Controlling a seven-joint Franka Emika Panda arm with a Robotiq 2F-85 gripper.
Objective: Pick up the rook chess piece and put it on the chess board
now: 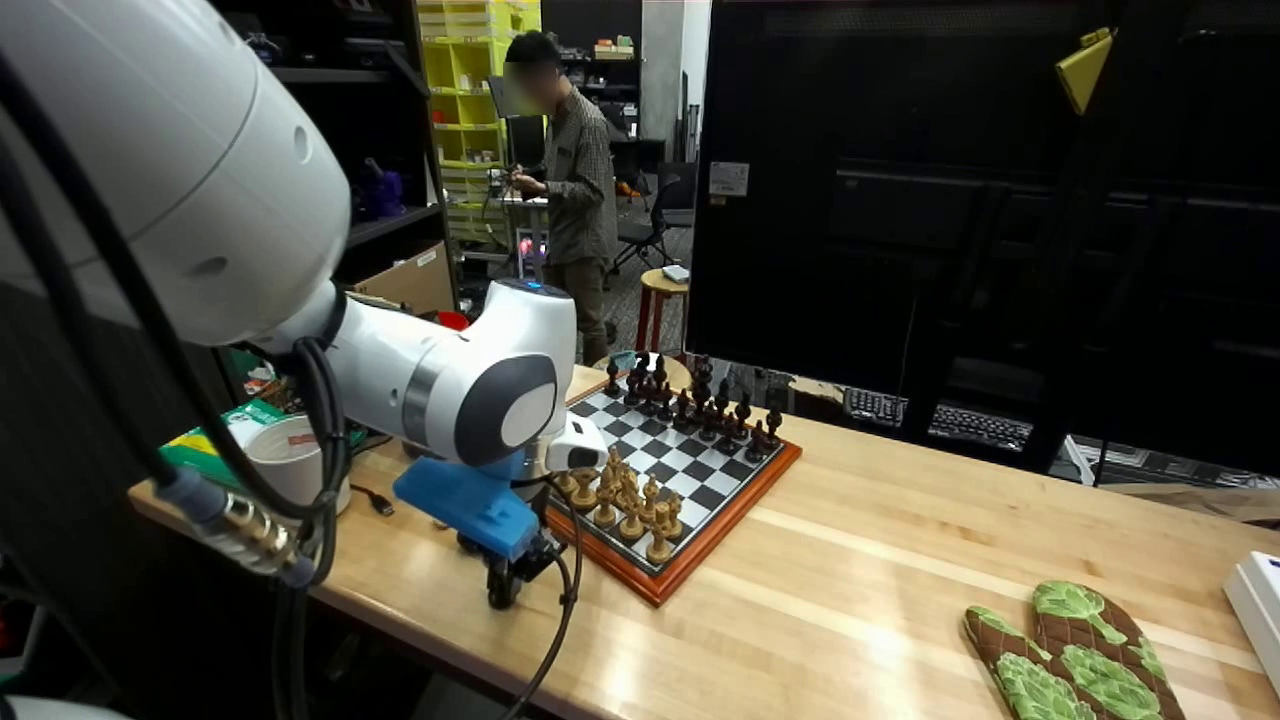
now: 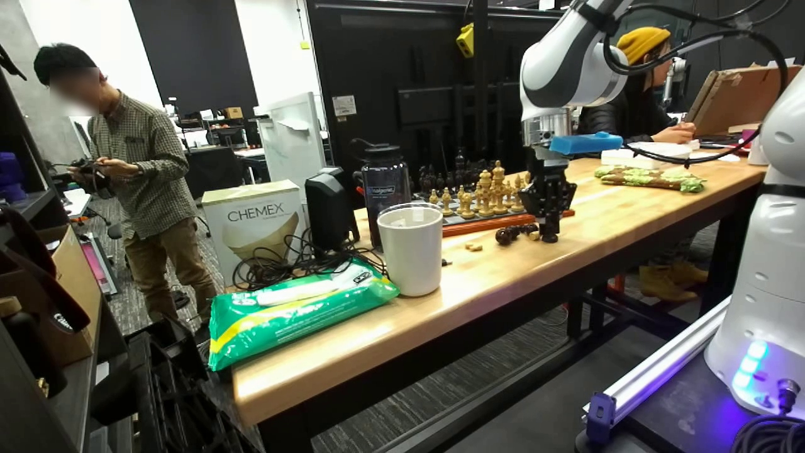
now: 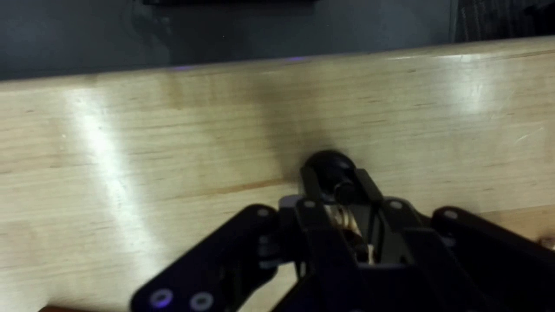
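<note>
Gripper (image 3: 336, 175) of a white robot arm (image 1: 400, 385) is closed on a dark chess piece (image 3: 328, 167), seen in the wrist view; whether this is the rook cannot be made out. The piece is just above or touching a wooden table (image 1: 860, 600), near its edge and off the chess board (image 1: 690, 462), which bears light pieces (image 1: 631, 523) along one side and dark pieces (image 1: 682, 409) along the opposite side. In an exterior view, at least one loose dark piece (image 2: 503, 236) lies between the gripper and a white cup (image 2: 410, 255). Behind stands a person in a checked shirt (image 1: 582, 190).
</note>
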